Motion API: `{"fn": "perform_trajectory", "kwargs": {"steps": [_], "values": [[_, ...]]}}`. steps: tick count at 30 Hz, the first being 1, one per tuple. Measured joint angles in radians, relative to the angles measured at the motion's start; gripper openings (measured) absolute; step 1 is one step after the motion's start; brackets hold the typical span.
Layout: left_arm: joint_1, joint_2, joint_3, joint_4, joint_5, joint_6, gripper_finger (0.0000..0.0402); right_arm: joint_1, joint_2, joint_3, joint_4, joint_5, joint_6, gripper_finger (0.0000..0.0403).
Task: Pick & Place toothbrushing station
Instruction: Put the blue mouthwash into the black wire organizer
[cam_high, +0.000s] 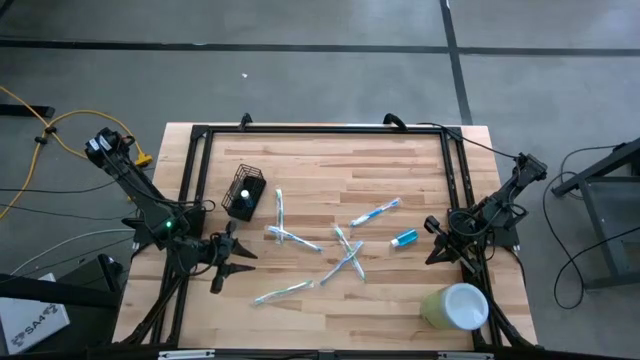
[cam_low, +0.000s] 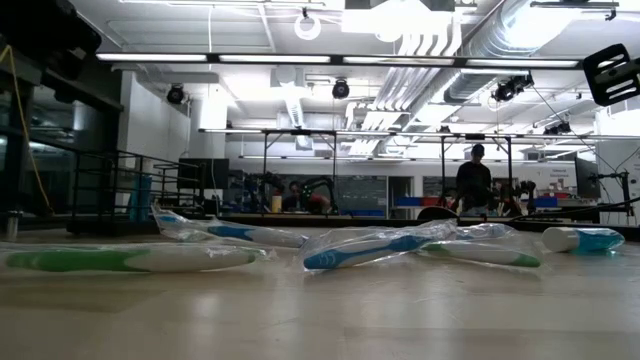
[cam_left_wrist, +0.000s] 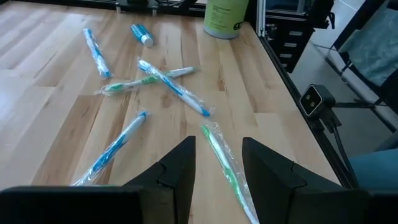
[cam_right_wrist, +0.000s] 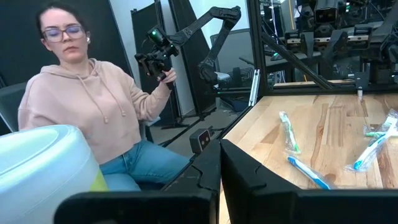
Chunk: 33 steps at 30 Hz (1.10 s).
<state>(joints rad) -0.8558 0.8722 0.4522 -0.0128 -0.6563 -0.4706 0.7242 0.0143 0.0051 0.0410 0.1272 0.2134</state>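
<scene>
The left gripper (cam_high: 216, 283) hangs with its fingers (cam_left_wrist: 180, 168) spread on nothing, well above the table's (cam_high: 400, 310) near left part, short of a green wrapped toothbrush (cam_left_wrist: 225, 167). The right gripper (cam_high: 433, 255) waits at the right edge, its fingers (cam_right_wrist: 245, 168) nearly pressed together, empty. From above, the black mesh holder (cam_high: 244, 194) stands upright toward the back left, well apart from both; the wrist views miss it. The right wrist view alone shows a seated person (cam_right_wrist: 93, 112) beside the pale green cup (cam_high: 455, 306).

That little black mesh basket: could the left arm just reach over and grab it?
Probably yes. The black mesh basket stands apart from the wrapped toothbrushes, on the left gripper's own side, nothing between them, and the fingers are open.
</scene>
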Motion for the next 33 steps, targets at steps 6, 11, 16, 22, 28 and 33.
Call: {"fn": "perform_trajectory", "kwargs": {"steps": [6, 11, 16, 22, 28, 33], "values": [[0.0, 0.0, 0.0, 0.016, 0.0, 0.0, 0.0127, 0.0, 0.0, 0.0, 0.0, 0.0, 0.0, 0.0002], [0.0, 0.0, 0.0, 0.022, 0.001, 0.0, 0.0127, 0.0, 0.0, 0.0, 0.0, 0.0, 0.0, 0.0002], [0.0, 0.0, 0.0, 0.022, 0.0, 0.0, 0.0127, 0.0, 0.0, 0.0, 0.0, 0.0, 0.0, 0.0002], [0.0, 0.0, 0.0, 0.022, -0.005, -0.012, 0.0127, 0.0, 0.0, 0.0, 0.0, 0.0, 0.0, 0.0002], [0.0, 0.0, 0.0, 0.021, -0.008, -0.013, 0.0127, 0.0, 0.0, 0.0, 0.0, 0.0, 0.001, 0.0002], [0.0, 0.0, 0.0, 0.021, -0.008, -0.015, 0.0127, 0.0, 0.0, 0.0, 0.004, 0.004, -0.013, 0.0002]]}}
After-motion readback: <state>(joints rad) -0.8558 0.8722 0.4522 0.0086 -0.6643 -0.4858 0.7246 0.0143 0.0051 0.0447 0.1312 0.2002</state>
